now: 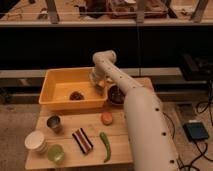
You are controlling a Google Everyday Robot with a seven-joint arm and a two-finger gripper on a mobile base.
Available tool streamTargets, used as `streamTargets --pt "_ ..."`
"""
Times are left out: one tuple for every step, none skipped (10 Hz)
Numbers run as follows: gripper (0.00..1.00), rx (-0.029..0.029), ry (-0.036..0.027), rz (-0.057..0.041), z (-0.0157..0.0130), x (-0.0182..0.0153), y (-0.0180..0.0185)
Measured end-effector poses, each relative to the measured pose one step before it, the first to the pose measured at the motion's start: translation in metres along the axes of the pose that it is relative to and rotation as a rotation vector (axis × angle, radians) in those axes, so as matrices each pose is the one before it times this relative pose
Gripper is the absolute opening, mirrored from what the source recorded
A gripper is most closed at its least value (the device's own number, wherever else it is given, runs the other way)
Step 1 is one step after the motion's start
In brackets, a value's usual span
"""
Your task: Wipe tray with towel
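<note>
no readable text, labels or numbers anywhere, gripper (100, 86) over right end of yellow tray (57, 102), at 12 o'clock from table centre

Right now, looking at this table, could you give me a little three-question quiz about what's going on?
1. True or false: the gripper is over the right end of the yellow tray.
2. What lies inside the tray: A) a green pepper, B) a small dark lump, C) a metal cup?
3. Which thing sits just left of the green pepper?

Key: 1 true; 2 B, the dark lump; 3 the striped dark bar.
</note>
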Motion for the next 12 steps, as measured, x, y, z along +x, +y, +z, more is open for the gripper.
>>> streamTargets --pt "0.00 0.00134 0.00223 -0.01164 0.00192 0.01049 -0.00294" --pt "0.00 0.00615 0.00498 -0.02708 0.00175 0.01436 -0.00833" --pt "0.00 0.00916 0.00255 -0.02648 0.00077 0.00673 -0.00896" --pt "0.00 0.00939 0.00368 -0.02413 -0.00089 0.00328 -0.00946" --pt "0.00 0.01374 0.00651 -0.02929 -0.00169 0.00118 -0.01394" --pt "0.00 0.02011 0.00549 -0.04018 -0.00273 -0.00566 -0.01982" --pt "0.00 0.02339 0.00601 -0.03014 -0.00366 -0.00866 -0.02069" --pt "0.00 0.02281 0.00602 -0.02861 -0.00461 -0.00985 -0.01943" --pt "0.00 0.02512 0.00390 -0.03272 -0.00410 -0.01113 -0.02099" --pt "0.00 0.02026 -0.00013 -0.02529 -0.00330 -0.01001 -0.01671" --pt "0.00 0.01188 -0.00435 -0.01668 -0.00101 -0.00880 -0.01040" --pt "0.00 0.00810 -0.00914 0.00255 -0.00093 -0.01407 -0.00712"
